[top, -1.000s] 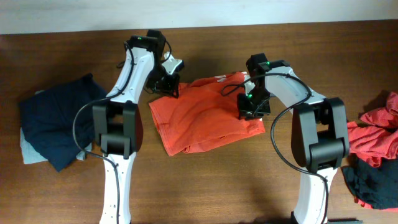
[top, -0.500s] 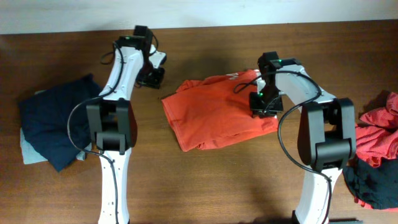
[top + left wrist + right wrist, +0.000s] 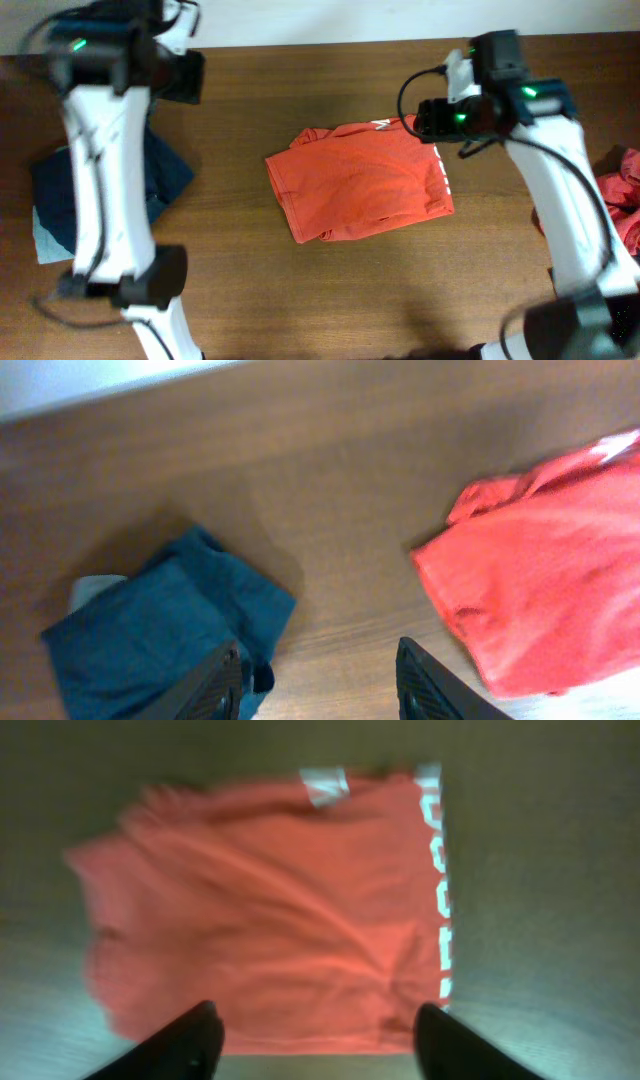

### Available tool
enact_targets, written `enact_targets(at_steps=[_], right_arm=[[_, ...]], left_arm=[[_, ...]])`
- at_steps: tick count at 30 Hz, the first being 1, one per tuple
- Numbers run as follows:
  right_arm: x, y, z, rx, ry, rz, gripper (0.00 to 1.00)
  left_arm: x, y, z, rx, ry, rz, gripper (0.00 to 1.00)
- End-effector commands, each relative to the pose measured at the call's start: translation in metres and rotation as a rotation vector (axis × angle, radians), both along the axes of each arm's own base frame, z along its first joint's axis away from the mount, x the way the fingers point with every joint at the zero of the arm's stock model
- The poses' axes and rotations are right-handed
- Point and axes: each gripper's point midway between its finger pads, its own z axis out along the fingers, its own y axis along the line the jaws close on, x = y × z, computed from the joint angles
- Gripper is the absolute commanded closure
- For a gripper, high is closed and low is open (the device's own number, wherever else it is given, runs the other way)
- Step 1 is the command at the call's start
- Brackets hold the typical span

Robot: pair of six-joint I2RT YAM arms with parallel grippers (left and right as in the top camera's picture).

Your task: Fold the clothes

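An orange-red T-shirt (image 3: 360, 182) with white lettering (image 3: 441, 870) lies folded in a rough rectangle at mid-table. Nothing holds it. My left gripper (image 3: 186, 76) is raised high over the table's back left and stands open. In the left wrist view its fingers (image 3: 214, 686) frame bare wood between the navy garment (image 3: 160, 630) and the orange-red T-shirt (image 3: 550, 580). My right gripper (image 3: 433, 118) hovers above the shirt's back right corner. In the right wrist view it (image 3: 316, 1046) is open and empty, looking down on the T-shirt (image 3: 280, 910).
A dark navy pile (image 3: 100, 200) lies at the left on a pale grey-green piece (image 3: 45, 242). Crumpled red clothes (image 3: 622, 200) lie at the right edge. The table's back edge (image 3: 330, 42) meets a white wall.
Both grippers have opened, let go of the orange-red shirt and risen away from it, the left swinging far to the back left. The shirt now lies flat.
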Motion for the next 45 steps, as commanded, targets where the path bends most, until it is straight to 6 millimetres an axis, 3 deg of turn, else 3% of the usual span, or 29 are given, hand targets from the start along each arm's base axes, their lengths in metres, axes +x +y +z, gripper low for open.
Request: enact_targets(at_steps=[1,3,8,12,13,14,19,24,26,28,33,36,40,42,44,45], right_arm=[[-0.015,-0.002,0.042,0.015,-0.105,-0.003,0.23],[-0.021,-0.002,0.043,0.032,-0.087,-0.030,0.22],[-0.027,-0.001,0.008,0.058,0.082,-0.088,0.24],[-0.019,0.007,-0.032,0.086,0.209,-0.071,0.39],[-0.018,0.009,-0.039,0.093,0.231,-0.068,0.43],[-0.015,0.014,-0.057,0.109,0.284,-0.061,0.53],[-0.007,0.024,-0.124,0.100,0.447,-0.048,0.76],[0.003,0.036,-0.163,0.089,0.487,-0.026,0.78],[0.008,0.037,-0.170,0.090,0.481,-0.025,0.78],[0.013,0.038,-0.179,0.091,0.474,-0.024,0.78],[0.030,0.036,-0.190,0.080,0.424,-0.027,0.80],[0.045,0.021,-0.201,0.005,0.385,-0.114,0.84],[0.054,-0.014,-0.225,-0.147,0.370,-0.255,0.80],[0.056,-0.025,-0.224,-0.146,0.371,-0.278,0.81],[0.060,-0.021,-0.204,-0.059,0.351,-0.204,0.79],[0.063,-0.009,-0.181,0.035,0.318,-0.104,0.75]], left_arm=[[-0.028,-0.020,0.017,-0.115,-0.004,-0.018,0.50],[-0.035,-0.038,0.001,-0.154,0.067,-0.067,0.49],[-0.047,-0.096,-0.112,-0.138,0.364,-0.173,0.50],[-0.056,-0.134,-0.211,-0.151,0.449,-0.233,0.49],[-0.059,-0.138,-0.225,-0.154,0.457,-0.238,0.49],[-0.067,-0.143,-0.252,-0.154,0.478,-0.244,0.49],[-0.086,-0.145,-0.304,-0.143,0.502,-0.260,0.49],[-0.107,-0.140,-0.328,-0.123,0.568,-0.260,0.54],[-0.116,-0.137,-0.332,-0.113,0.602,-0.257,0.59],[-0.128,-0.131,-0.335,-0.097,0.657,-0.246,0.72],[-0.146,-0.123,-0.339,-0.078,0.722,-0.235,0.75],[-0.151,-0.121,-0.342,-0.073,0.738,-0.231,0.75],[-0.149,-0.112,-0.343,-0.028,0.729,-0.219,0.80],[-0.148,-0.110,-0.341,-0.009,0.727,-0.215,0.79],[-0.143,-0.107,-0.331,0.009,0.713,-0.209,0.69],[-0.134,-0.105,-0.320,0.019,0.690,-0.204,0.66]])
